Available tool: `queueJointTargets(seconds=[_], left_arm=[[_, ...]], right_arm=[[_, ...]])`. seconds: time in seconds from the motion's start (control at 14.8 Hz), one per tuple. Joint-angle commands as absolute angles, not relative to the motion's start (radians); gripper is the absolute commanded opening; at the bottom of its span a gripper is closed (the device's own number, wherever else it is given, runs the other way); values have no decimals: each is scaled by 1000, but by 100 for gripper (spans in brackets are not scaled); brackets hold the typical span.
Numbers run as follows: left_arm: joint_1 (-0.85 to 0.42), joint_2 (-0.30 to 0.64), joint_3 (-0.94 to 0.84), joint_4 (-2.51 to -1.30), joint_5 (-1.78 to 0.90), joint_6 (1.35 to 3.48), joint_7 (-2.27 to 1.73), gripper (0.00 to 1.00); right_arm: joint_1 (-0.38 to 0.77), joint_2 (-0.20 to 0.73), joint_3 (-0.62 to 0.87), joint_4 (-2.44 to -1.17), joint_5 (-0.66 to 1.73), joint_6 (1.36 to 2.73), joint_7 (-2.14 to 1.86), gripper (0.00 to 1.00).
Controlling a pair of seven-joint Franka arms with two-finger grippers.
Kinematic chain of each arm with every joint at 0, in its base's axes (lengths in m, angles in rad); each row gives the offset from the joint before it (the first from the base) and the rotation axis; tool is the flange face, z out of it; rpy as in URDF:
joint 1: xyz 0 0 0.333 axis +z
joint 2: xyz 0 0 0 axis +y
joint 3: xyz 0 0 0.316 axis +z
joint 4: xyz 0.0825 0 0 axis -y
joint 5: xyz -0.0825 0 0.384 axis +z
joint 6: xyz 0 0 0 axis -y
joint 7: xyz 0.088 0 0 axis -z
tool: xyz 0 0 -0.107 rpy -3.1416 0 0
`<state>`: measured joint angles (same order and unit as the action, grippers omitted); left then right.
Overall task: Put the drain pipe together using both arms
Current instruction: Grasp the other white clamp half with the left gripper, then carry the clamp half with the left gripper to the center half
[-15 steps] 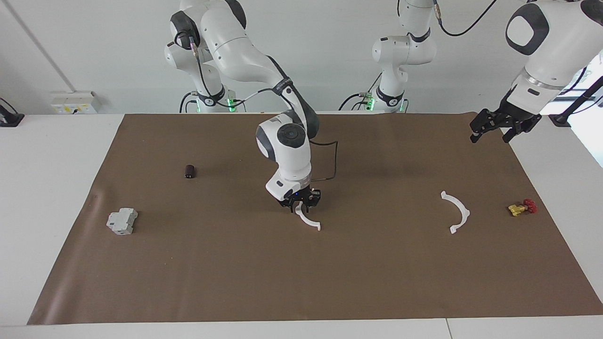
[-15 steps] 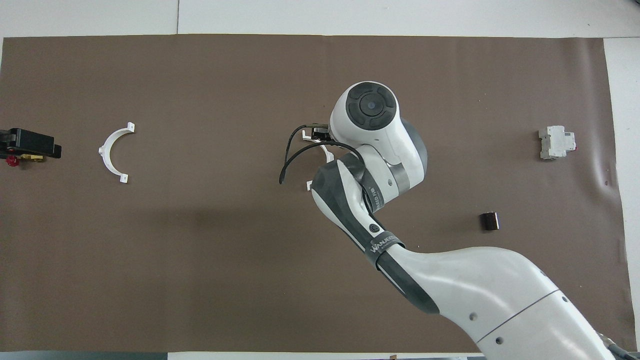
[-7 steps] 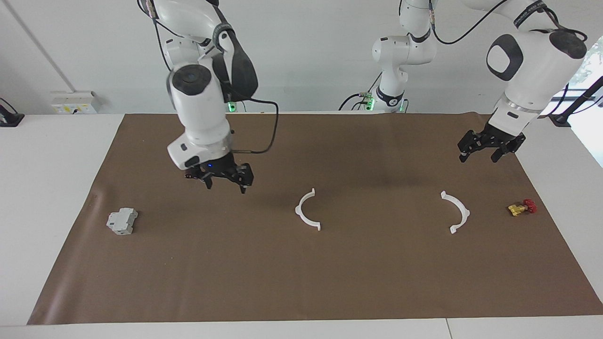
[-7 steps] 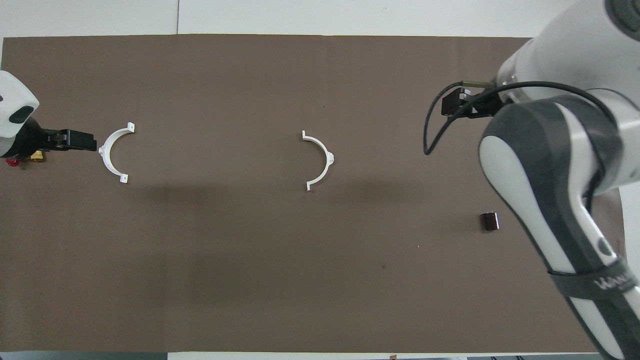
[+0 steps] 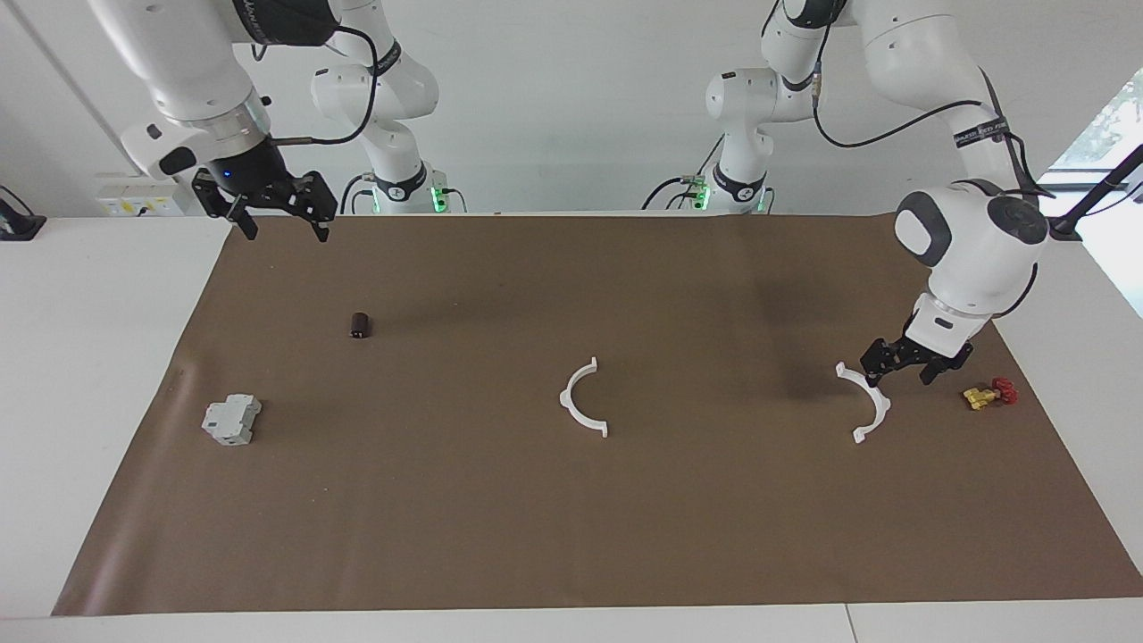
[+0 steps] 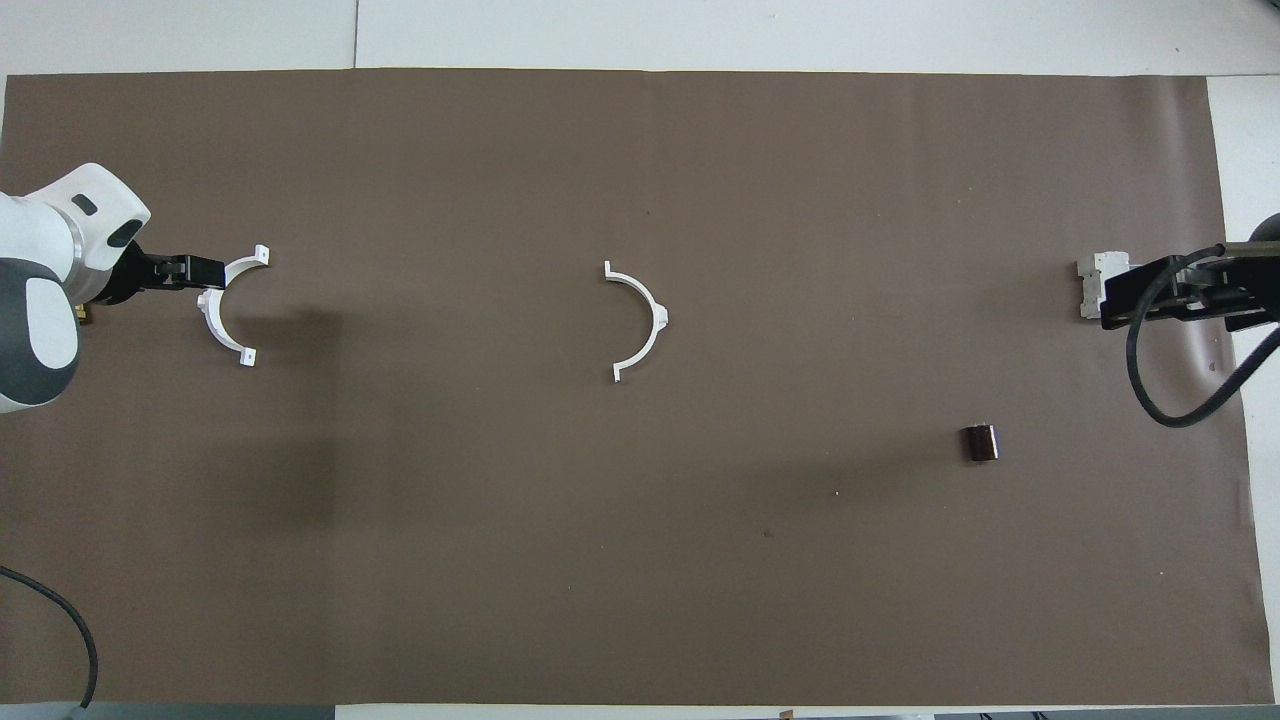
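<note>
In the facing view, a brown mat (image 5: 571,518) covers the desk (image 5: 89,357). Two white half-rings lie flat on it, well apart. One half-ring (image 5: 583,399) lies near the middle of the mat. The other half-ring (image 5: 868,402) lies toward the left arm's end. The left claw (image 5: 900,364) is low, just over the end of that half-ring that is farther from the robots. Its fingers are spread and it holds nothing. It does not touch the ring. A small yellow valve (image 5: 987,393) with a red handle sits beside that half-ring, closer to the mat's edge. The right claw (image 5: 277,210) hangs high over the mat at the right arm's end. Its fingers are spread too, and it holds nothing. A small dark roll (image 5: 360,325) sits on the mat. A grey block (image 5: 231,419) sits farther from the robots than the roll.

In the overhead view, the left claw (image 6: 195,270) covers part of its half-ring (image 6: 225,308). The middle half-ring (image 6: 637,320) lies alone. The right claw (image 6: 1150,292) partly covers the grey block (image 6: 1092,285). The dark roll (image 6: 979,442) sits nearer to the robots than the block.
</note>
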<state>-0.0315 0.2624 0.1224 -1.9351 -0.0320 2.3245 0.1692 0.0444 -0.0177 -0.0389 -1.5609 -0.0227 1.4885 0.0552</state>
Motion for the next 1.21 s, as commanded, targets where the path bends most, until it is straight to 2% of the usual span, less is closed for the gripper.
queueJointTargets(seconds=[0.0, 0.2, 0.4, 0.61, 0.67, 0.74, 0.81, 0.88, 1.15], left_arm=[[-17, 305, 121, -1951, -43, 2387, 210, 100], [4, 354, 120, -1951, -43, 2448, 218, 99], [14, 348, 120, -1960, -43, 2418, 222, 98], [11, 344, 118, -1979, -43, 2425, 232, 86], [6, 344, 118, -1979, -43, 2425, 232, 79], [3, 344, 118, -1980, -43, 2425, 233, 61], [3, 344, 117, -1983, -44, 2424, 238, 27], [3, 342, 114, -1985, -44, 2424, 250, 0], [2, 328, 114, -1976, -44, 2419, 327, 0]], right_arm=[[35, -29, -46, -1586, -28, 1496, 32, 100], [9, -29, -46, -1595, -28, 1494, 31, 100], [-12, -20, -37, -1580, -31, 1490, 29, 100], [-44, -18, -25, -1577, -31, 1493, -6, 100], [-55, -18, -15, -1575, -31, 1493, -11, 100], [-63, -18, -2, -1575, -31, 1493, -11, 100], [-64, -20, 0, -1575, -31, 1493, -11, 100], [-63, -18, 0, -1574, -31, 1493, -11, 100], [-54, -9, -2, -1555, -29, 1477, -12, 100]])
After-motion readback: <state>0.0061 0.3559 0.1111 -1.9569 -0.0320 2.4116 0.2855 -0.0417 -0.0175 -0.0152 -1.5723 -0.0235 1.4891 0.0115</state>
